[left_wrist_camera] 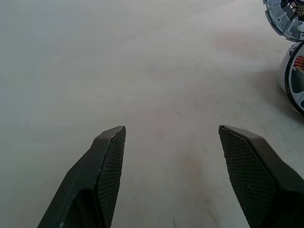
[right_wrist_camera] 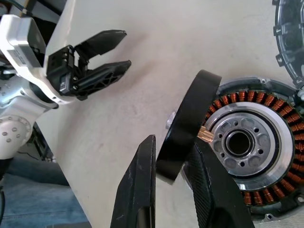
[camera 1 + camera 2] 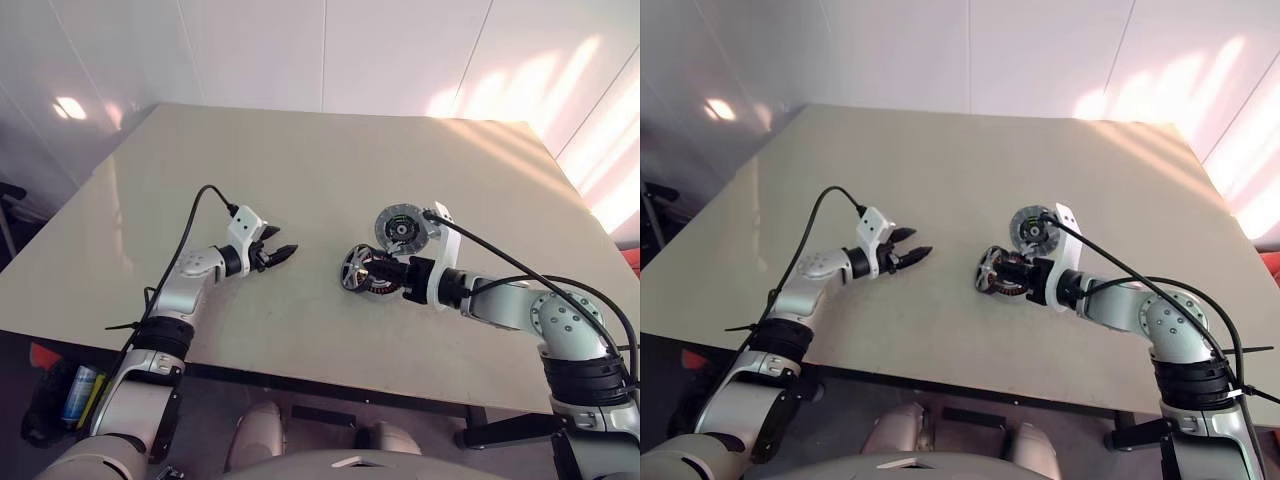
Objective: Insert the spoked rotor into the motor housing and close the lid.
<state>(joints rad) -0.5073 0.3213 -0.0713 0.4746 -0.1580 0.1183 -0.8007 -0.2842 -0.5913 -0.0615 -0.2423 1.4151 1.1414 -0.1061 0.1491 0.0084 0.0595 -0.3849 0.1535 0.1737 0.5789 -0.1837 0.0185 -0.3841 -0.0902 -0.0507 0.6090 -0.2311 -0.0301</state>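
Observation:
The motor housing (image 2: pixel 247 142) lies on the table (image 3: pixel 300 160), its copper windings ringing a silvery centre. My right gripper (image 3: pixel 368 271) is shut on the spoked rotor (image 3: pixel 352 268). It holds the rotor on edge, tilted, with its dark rim (image 2: pixel 187 126) at the housing's left side. The lid (image 3: pixel 400 228) sits just behind the housing, ringed inner face up. My left gripper (image 3: pixel 278 249) hovers open over bare table to the left of these parts, with nothing between its fingers (image 1: pixel 111 156).
Black cables run from both wrists. The table's front edge (image 3: pixel 300 375) lies close below both arms. White walls stand behind the table.

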